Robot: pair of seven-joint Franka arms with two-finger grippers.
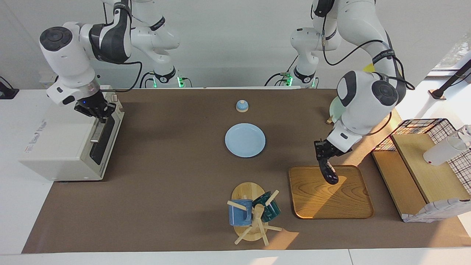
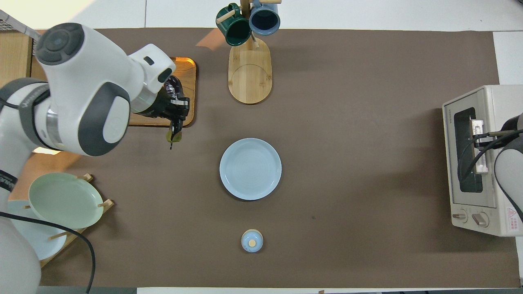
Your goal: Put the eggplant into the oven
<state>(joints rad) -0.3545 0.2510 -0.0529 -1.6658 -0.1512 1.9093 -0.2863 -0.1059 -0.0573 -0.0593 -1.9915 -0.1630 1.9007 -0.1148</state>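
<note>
left gripper clamps eggplant, hanging above tray | right gripper closed on oven handle (door shut) | advice: open door fully first

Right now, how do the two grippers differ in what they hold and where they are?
The left gripper is shut on the eggplant, which hangs in the air over the wooden tray. The right gripper is shut on the handle of the oven, high at its closed door. Both are closed on something.
</note>
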